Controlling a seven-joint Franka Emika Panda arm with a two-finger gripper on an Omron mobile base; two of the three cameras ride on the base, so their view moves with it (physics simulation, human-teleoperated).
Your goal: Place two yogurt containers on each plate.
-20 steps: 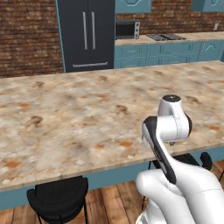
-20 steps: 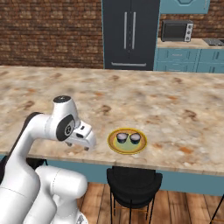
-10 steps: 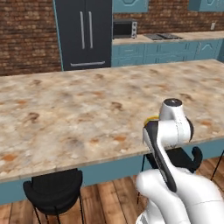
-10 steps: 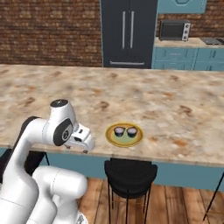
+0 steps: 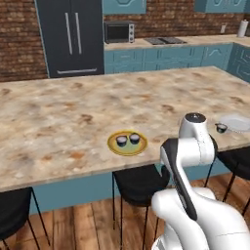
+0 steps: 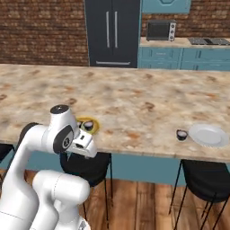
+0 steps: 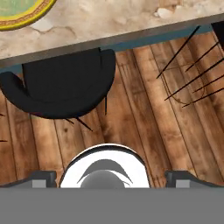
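Yellow-rimmed plate (image 6: 90,126): in the right base view its 9 o'clock half is hidden behind the arm; one cup on it shows there. In the hand view the plate is cut off at 11 o'clock. Gripper finger tips (image 7: 43,178) barely clear the bottom; spread wide open.

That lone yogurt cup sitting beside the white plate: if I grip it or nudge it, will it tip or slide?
The yogurt cup looks short and squat, so tipping seems unlikely. It is tiny next to the white plate, probably light, so a nudge may skid it across the smooth counter. It stands near the counter edge; pushing outward risks a fall.
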